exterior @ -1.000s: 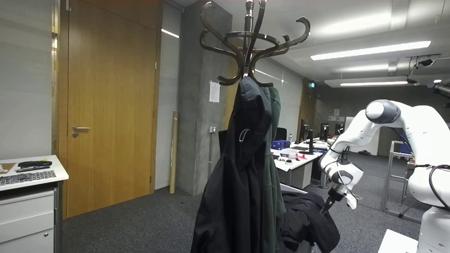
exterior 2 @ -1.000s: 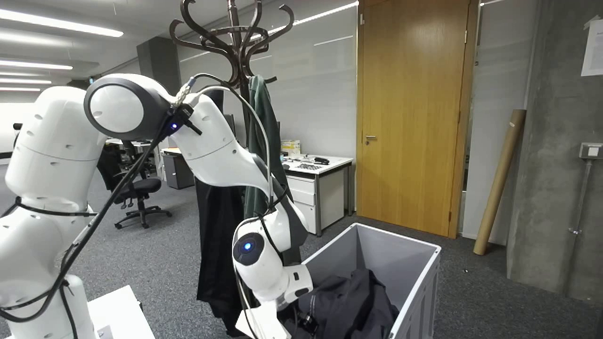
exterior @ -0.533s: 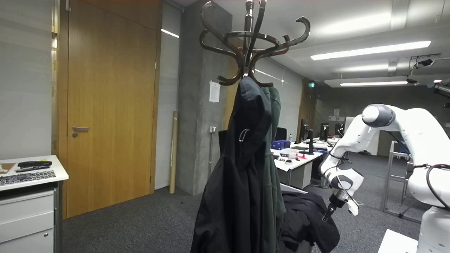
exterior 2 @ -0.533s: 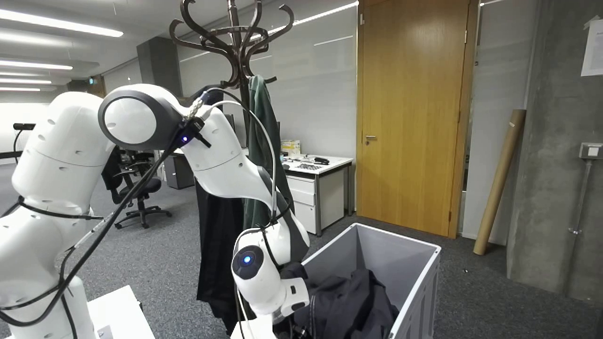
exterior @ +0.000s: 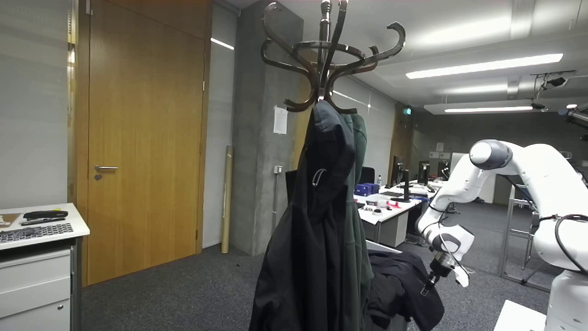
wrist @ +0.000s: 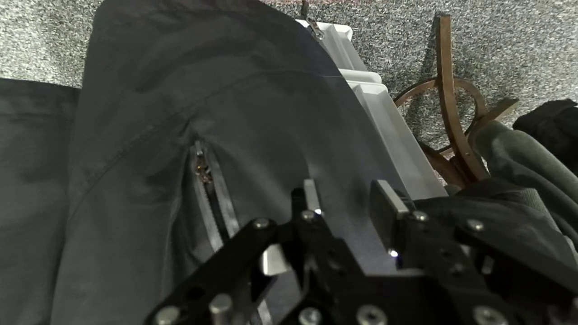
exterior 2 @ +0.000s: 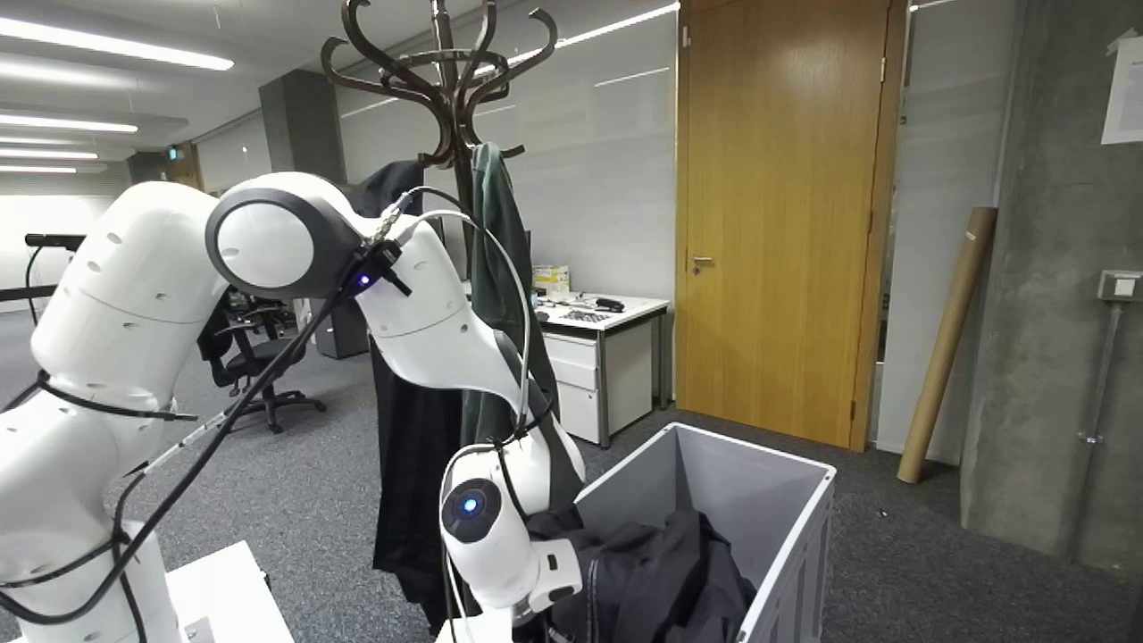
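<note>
Gripper [wrist: 347,198] is easing lower over the jacket [wrist: 248,113], fingers [wrist: 311,196] sitting apart w/ nothing btwn, so jacket's prob. being approached, not yet held. It's draping in & over the bin [exterior 2: 759,491], which is standing in front of the desktop's [exterior 2: 625,313] near corner.

Garment [wrist: 271,113]: plain near-black, charcoal in the wrist view; zip [wrist: 212,203] edged paler grey. Gripper [wrist: 348,198]: black; pads [wrist: 391,197] silver-grey. Crate [exterior 2: 750,482]: cool light grey. Arm [exterior 2: 438,330]: white, banded dark grey; lamp [exterior 2: 470,505] blue. Rack [exterior: 325,30]: dark brown. Black coat [exterior: 308,230], plain; green coat [exterior: 356,220], dark bottle shade. Door [exterior 2: 777,223]: golden-brown, faint grain. Tube [exterior 2: 948,348]: tan. Carpet [wrist: 533,40]: speckled grey.
</note>
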`<state>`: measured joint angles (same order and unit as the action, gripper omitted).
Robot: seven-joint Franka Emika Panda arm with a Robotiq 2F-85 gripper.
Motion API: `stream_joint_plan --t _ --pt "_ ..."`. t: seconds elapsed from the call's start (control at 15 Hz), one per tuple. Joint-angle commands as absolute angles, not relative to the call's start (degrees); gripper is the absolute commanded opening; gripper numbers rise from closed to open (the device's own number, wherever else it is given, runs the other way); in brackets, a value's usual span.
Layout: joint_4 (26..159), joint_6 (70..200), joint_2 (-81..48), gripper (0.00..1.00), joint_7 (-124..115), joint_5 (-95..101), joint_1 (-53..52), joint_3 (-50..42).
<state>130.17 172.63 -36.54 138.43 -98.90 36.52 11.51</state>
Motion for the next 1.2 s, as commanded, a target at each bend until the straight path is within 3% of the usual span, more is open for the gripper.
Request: stream_joint_plan --t 0.0,0.13,0.47,0.53,0.6,0.67,1.13 --pt "128.07 173.23 -37.35 0.56 139.0 -99.72 35.65 11.68" --pt "126.57 172.78 -37.71 0.53 139.75 -101.1 35.15 11.86" --pt "123.97 172.35 -38.34 0.89 139.8 -102.69 33.43 12.17" --pt "123.96 172.38 -38.56 0.45 139.03 -102.0 33.15 12.27" --pt "123.8 172.35 -38.8 0.52 139.01 -101.85 32.98 12.3" --pt "123.7 172.34 -39.06 0.51 138.9 -101.67 32.8 12.29" --pt "123.64 172.35 -40.13 0.01 138.58 -100.87 32.04 12.27"
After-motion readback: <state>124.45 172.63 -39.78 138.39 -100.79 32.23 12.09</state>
